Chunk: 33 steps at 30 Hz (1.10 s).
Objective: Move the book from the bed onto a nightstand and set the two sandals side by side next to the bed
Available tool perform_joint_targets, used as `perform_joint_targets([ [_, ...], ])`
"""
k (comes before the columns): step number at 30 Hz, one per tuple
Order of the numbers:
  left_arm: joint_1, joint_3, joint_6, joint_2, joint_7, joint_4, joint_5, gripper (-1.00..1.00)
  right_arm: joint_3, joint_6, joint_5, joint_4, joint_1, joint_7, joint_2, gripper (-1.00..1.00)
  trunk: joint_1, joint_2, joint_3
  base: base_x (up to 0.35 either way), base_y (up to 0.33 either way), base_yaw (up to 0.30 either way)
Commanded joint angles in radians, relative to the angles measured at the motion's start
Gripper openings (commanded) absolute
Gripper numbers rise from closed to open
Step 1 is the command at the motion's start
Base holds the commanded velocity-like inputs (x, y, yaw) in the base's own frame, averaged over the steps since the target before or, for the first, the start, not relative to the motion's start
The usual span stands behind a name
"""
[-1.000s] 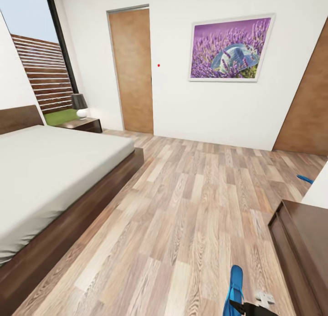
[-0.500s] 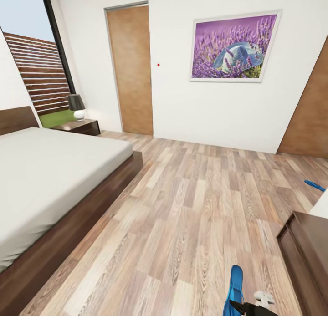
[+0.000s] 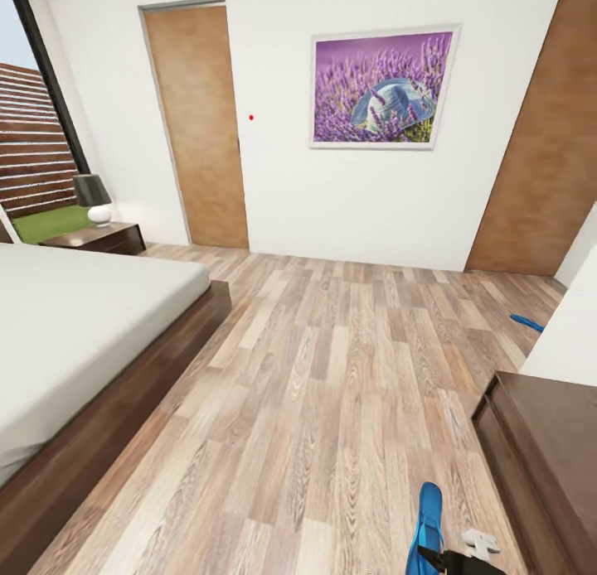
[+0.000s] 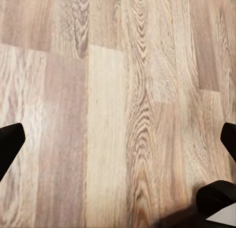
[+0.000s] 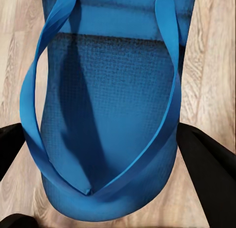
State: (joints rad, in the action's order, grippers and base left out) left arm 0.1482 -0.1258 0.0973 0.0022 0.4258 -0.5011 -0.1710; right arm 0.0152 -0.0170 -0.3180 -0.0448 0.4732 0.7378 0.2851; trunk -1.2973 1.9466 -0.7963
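Observation:
My right gripper [image 3: 452, 560] is shut on a bright blue sandal [image 3: 429, 521] at the bottom of the head view. In the right wrist view that sandal [image 5: 110, 114] sits between the black fingers [image 5: 209, 166], straps toward the camera. The second blue sandal [image 3: 526, 322] lies on the floor far right, by a white wall corner. The bed [image 3: 75, 318], with an off-white mattress and a dark frame, is at left. A nightstand [image 3: 95, 238] stands beyond it. My left gripper [image 4: 118, 139] is open over bare floor. The book is out of view.
A black-shaded lamp [image 3: 93, 199] stands on the nightstand. A long dark cabinet [image 3: 543, 463] is at right front. Brown doors [image 3: 199, 128] and a lavender picture [image 3: 381, 86] are on the far wall. Wood-plank floor [image 3: 332, 376] runs between bed and cabinet.
The whole head view has shifted: bed, door and picture slid left in the picture, so the camera has turned right. The sandal stays in my right gripper.

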Motion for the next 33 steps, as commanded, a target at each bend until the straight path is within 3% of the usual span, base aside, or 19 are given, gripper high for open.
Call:
perform_joint_targets([
  [1,0.001,-0.005,0.002,0.001,0.001,0.001,-0.01,1.0,0.002,-0.002,-0.001,0.001,0.001,0.003,0.0,-1.0,0.0,0.0,-0.001,0.001,0.0,-0.276],
  [12,0.001,-0.006,0.002,-0.001,0.001,0.001,-0.01,1.0,0.002,-0.002,-0.001,0.001,0.001,0.003,0.0,-1.0,0.0,0.0,-0.001,0.03,0.0,-0.185],
  [33,0.001,-0.006,0.002,-0.001,0.001,0.001,-0.01,1.0,0.002,-0.002,-0.001,0.001,0.001,0.003,0.0,-1.0,0.0,0.0,-0.001,0.307,-0.001,-0.003],
])
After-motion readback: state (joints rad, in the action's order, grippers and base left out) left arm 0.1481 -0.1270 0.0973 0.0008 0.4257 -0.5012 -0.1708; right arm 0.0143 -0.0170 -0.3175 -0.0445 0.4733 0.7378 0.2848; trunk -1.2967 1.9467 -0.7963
